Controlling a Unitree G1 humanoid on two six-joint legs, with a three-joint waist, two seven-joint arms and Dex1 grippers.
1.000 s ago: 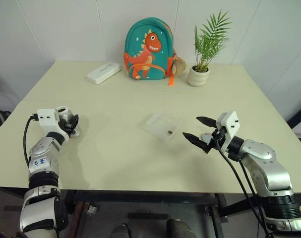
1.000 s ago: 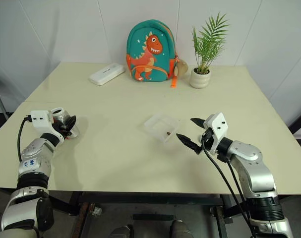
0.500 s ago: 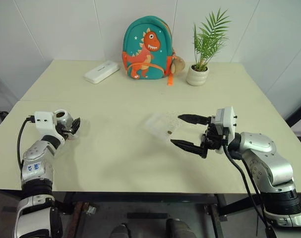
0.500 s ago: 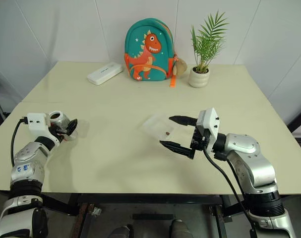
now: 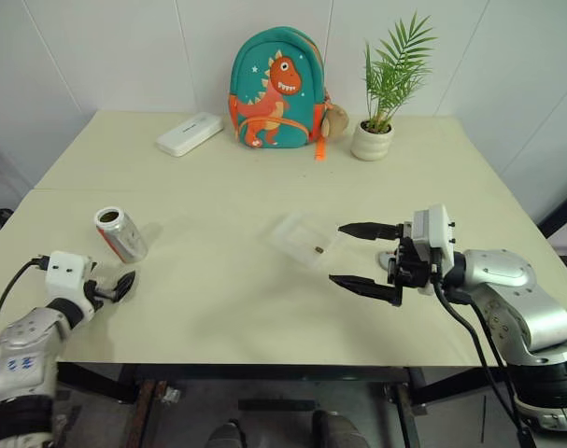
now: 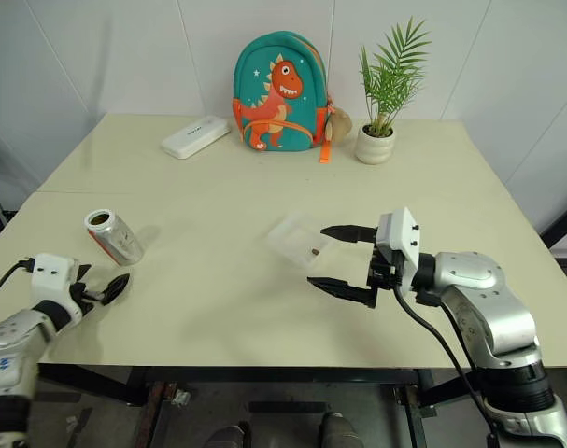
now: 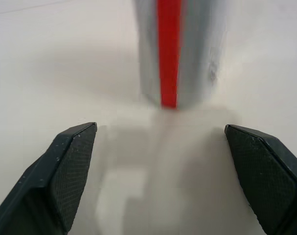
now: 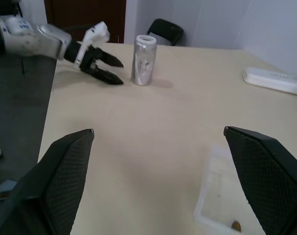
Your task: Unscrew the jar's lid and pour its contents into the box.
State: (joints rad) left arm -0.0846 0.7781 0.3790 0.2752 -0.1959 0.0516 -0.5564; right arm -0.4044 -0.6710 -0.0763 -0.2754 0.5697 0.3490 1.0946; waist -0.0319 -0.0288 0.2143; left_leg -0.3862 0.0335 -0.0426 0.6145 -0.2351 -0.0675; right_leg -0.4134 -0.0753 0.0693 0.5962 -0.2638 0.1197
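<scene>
1. The left gripper (image 5: 115,286) sits at the table's near edge, jaws wide and empty, just short of the jar (image 5: 120,234).
2. The jar stands upright and open-mouthed, with no lid on it.
3. The right gripper (image 5: 367,257), jaws wide and empty, hangs beside the box (image 5: 304,240).
4. A small brown bit (image 5: 318,249) lies in the box, so the pour looks done; little seems left.
5. The cream table (image 5: 218,187) carries a white case (image 5: 189,134), a dinosaur backpack (image 5: 276,91) and a potted plant (image 5: 380,93) before a white wall.
</scene>
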